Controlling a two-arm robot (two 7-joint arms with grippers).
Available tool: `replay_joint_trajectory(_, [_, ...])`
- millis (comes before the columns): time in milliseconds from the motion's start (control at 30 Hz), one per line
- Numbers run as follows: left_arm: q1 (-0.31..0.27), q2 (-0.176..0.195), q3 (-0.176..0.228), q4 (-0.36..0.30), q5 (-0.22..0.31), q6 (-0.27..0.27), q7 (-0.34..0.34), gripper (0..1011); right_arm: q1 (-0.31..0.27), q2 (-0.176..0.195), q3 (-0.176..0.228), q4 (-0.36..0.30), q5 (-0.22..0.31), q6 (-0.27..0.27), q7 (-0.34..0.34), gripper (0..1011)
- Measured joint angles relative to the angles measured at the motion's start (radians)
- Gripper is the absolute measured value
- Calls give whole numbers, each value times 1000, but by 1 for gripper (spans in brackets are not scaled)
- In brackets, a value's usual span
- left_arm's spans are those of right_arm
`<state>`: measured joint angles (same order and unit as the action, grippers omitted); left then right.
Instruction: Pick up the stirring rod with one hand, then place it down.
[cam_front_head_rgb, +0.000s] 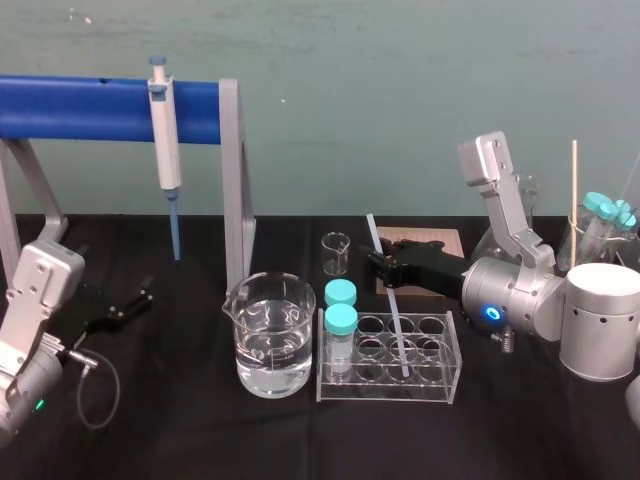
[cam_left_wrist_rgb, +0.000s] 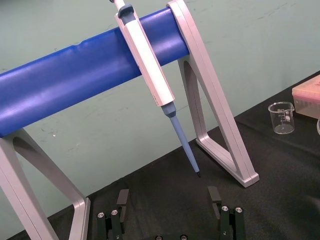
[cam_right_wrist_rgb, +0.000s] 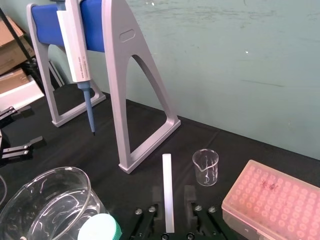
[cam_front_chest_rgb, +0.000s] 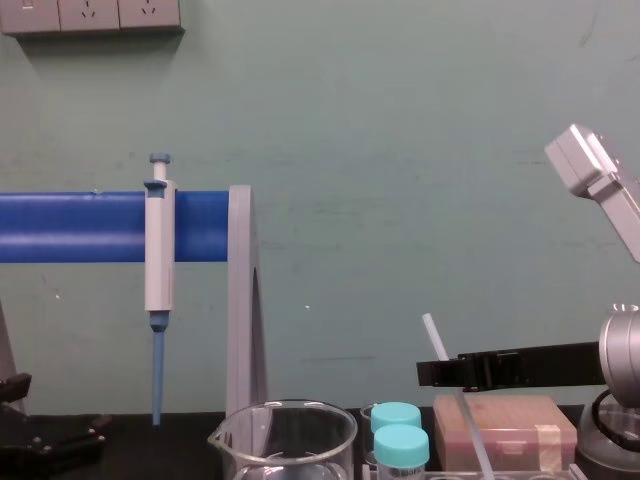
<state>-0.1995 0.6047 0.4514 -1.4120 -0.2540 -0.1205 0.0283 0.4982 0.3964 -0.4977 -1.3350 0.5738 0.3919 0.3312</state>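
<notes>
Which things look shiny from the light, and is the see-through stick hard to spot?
Head view: light glints on the beaker, rim and water; the stirring rod fades over the clear rack. Right wrist view: at the right gripper, it shows bright white against the black table.

beaker (cam_front_head_rgb: 268, 335) left of tube rack (cam_front_head_rgb: 392, 391)

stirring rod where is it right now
Head view, right of centre: the stirring rod slants through the right gripper, its lower end down at the clear tube rack, beside the teal-capped vials.
</notes>
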Motion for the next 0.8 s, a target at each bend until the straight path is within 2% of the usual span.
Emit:
replay_joint_trajectory(167, [0, 0, 0, 0, 0, 0, 0, 1000, 0, 0, 0, 0, 0, 0, 0, 149])
replay_joint_trajectory(333, [0, 0, 0, 0, 0, 0, 0, 1000, -6, -1, 4, -3, 0, -14, 2, 67])
replay_joint_trajectory(567, [0, 0, 0, 0, 0, 0, 0, 1000, -56, -2, 32, -41, -17, -135, 17, 67])
replay_joint_trajectory(667, [0, 0, 0, 0, 0, 0, 0, 1000, -98, 8, 44, -77, -53, -237, 22, 66])
replay_joint_trajectory(800, [0, 0, 0, 0, 0, 0, 0, 1000, -142, 21, 55, -114, -93, -333, 25, 66])
